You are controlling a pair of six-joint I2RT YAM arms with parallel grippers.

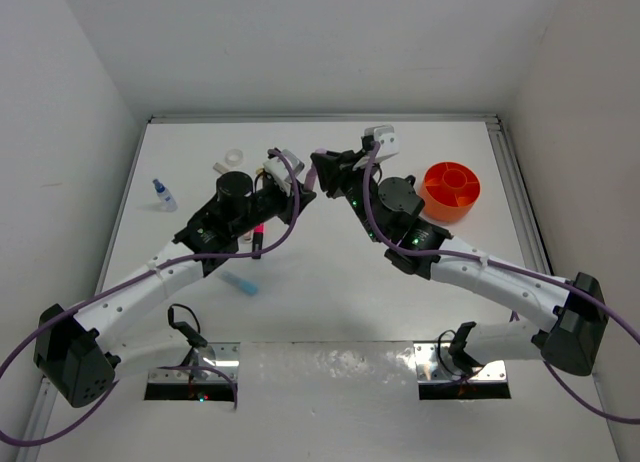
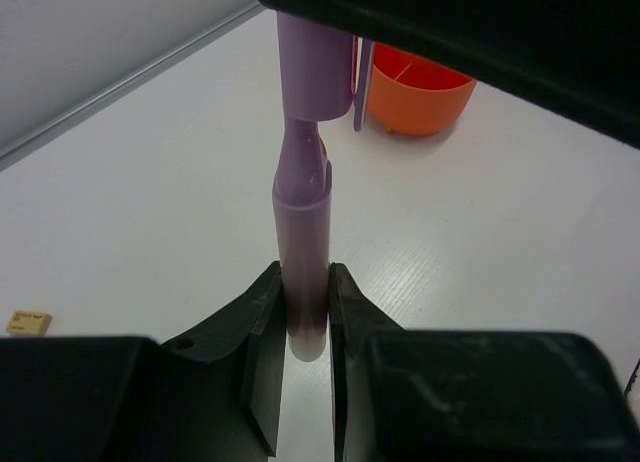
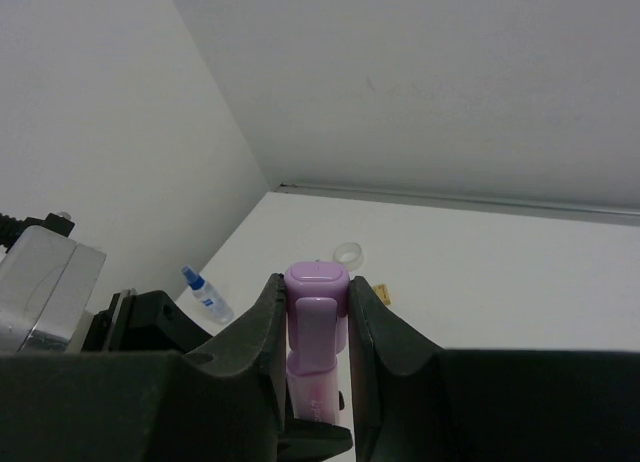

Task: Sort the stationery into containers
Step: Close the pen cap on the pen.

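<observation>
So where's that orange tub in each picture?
Top view: the tub sits right of centre, beside the right arm.
Left wrist: the tub is at the top, just right of the lilac pen.
Right wrist: not in it.
Shared landmark: the lilac pen, mid-frame in both wrist views.

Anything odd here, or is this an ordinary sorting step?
Yes. Both grippers clamp one lilac pen above the table: the left gripper on its barrel, the right gripper on its cap. A narrower neck shows between them, so the cap looks partly pulled off.
</observation>
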